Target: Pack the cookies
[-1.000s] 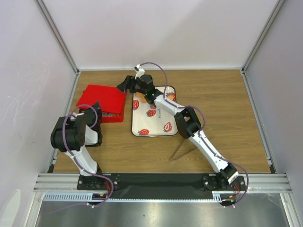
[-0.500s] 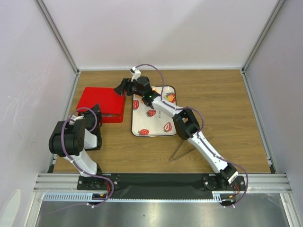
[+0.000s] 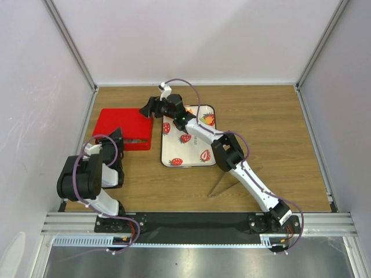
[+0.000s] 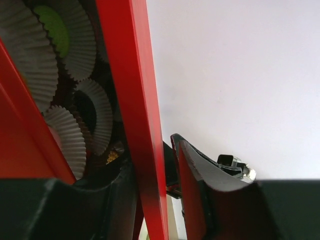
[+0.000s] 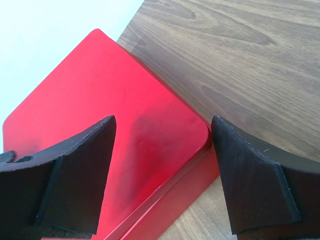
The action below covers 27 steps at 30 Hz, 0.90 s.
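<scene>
Showing the red box (image 3: pixel 123 121) at the left of the desk (image 5: pixel 240 50), with the strawberry tray (image 3: pixel 164 157) just beside it on the right. Your right fingers (image 5: pixel 75 170) are hovering spread wide and empty over the far right corner of the red lid (image 5: pixel 110 90) — the lid's flat top is lying directly beneath them, its corner pointing out toward bare wood. Your left fingers (image 4: pixel 200 175) are straddling a red edge at the box's near side; whether they are pinching it or standing just off it you cannot tell. Past that edge you are looking at pale fluted cups (image 4: pixel 27 55), one carrying a green cookie (image 4: pixel 54 27) — so at least some of the cookies are sitting inside the box. Any others on the tray are too small to make out, and the right arm is lying across it. The right arm is the nearer to the lid's top and the left to its near rim, so the coming move is probably turning on that corner.
</scene>
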Each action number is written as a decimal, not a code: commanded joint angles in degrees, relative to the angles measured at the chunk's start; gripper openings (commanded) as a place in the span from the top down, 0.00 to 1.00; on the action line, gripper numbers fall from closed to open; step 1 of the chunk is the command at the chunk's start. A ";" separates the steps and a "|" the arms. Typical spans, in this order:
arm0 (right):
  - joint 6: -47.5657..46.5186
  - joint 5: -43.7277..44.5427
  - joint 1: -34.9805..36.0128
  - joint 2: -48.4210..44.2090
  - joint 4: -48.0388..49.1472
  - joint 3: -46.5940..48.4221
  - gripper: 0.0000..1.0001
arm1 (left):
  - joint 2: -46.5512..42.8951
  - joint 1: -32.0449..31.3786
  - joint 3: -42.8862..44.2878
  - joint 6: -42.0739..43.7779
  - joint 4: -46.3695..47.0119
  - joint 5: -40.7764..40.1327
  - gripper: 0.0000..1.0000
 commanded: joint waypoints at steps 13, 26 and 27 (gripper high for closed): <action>-2.65 -0.52 0.80 -0.52 1.18 -1.00 0.20 | -5.48 -0.36 -1.64 0.48 3.04 2.59 0.56; -3.71 -1.14 0.80 -0.61 1.10 -1.61 0.21 | -10.92 -0.36 -3.83 0.39 -5.04 2.95 0.43; -3.71 -1.14 0.80 -0.61 1.01 -1.70 0.21 | -11.54 -0.36 -3.92 0.66 -5.84 2.68 0.42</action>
